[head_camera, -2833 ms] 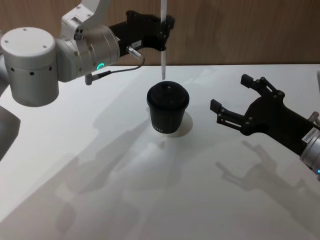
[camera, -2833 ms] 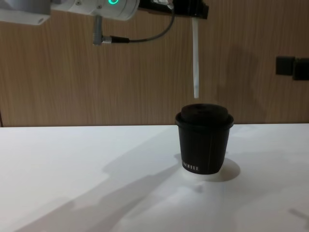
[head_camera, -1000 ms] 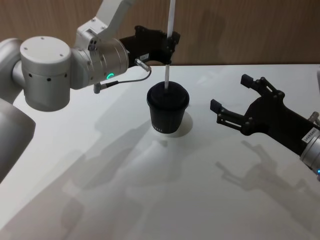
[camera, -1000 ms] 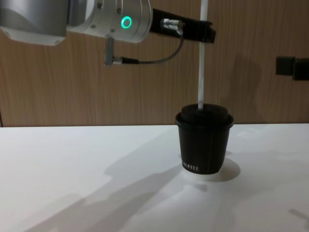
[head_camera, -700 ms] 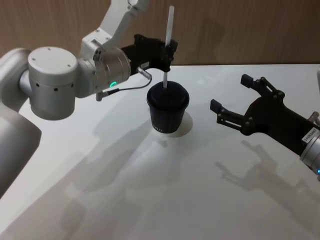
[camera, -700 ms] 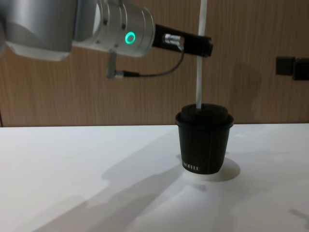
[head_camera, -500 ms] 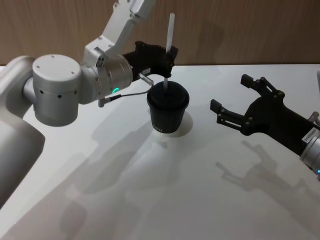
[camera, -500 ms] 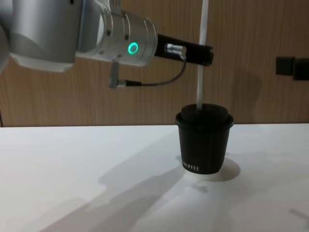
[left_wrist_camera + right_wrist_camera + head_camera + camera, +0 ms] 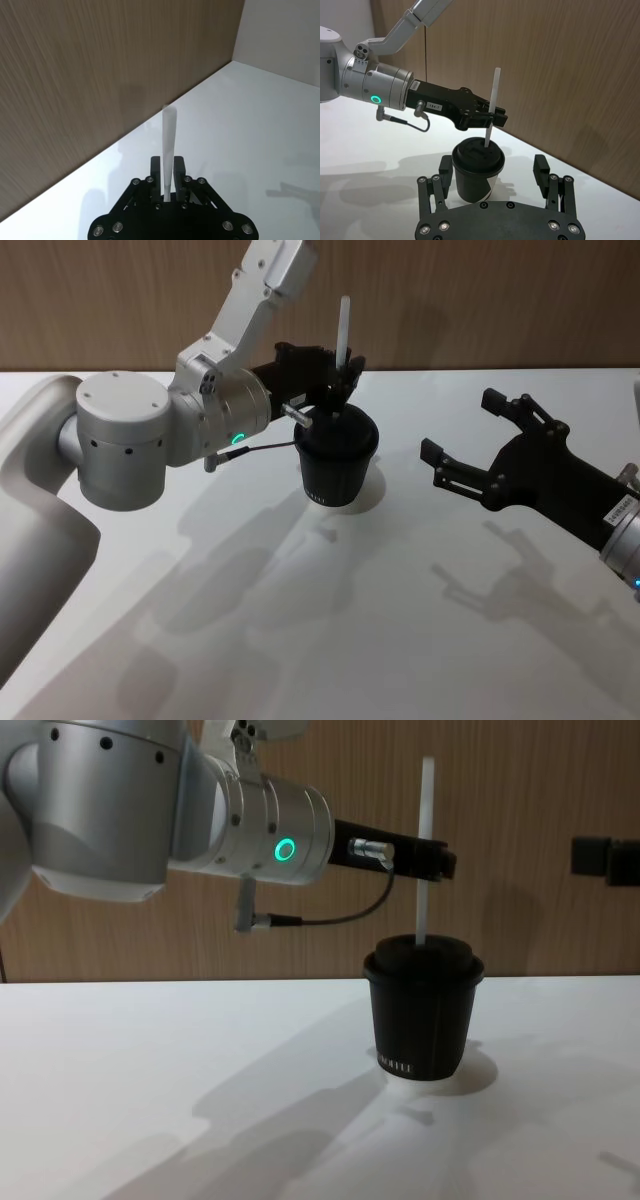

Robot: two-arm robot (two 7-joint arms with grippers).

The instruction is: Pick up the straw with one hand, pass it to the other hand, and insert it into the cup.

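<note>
While the white tabletop (image 9: 420, 640) is carrying the cup (image 9: 336, 456) near the middle of the head view, the insertion step is under way: the straw (image 9: 424, 850) is standing upright with its lower end entering the domed lid. The left tool (image 9: 342, 383), reaching in from the upper left, is pinching the straw partway up, so the next move, I judge, is a straight push down and then a release. The right tool (image 9: 468, 445) is idling at the right edge with its fingers spread, holding nothing.

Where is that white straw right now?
The straw stands upright in the lid of the black cup near the table's middle, pinched partway up by the left gripper. The right gripper waits off to the right.
</note>
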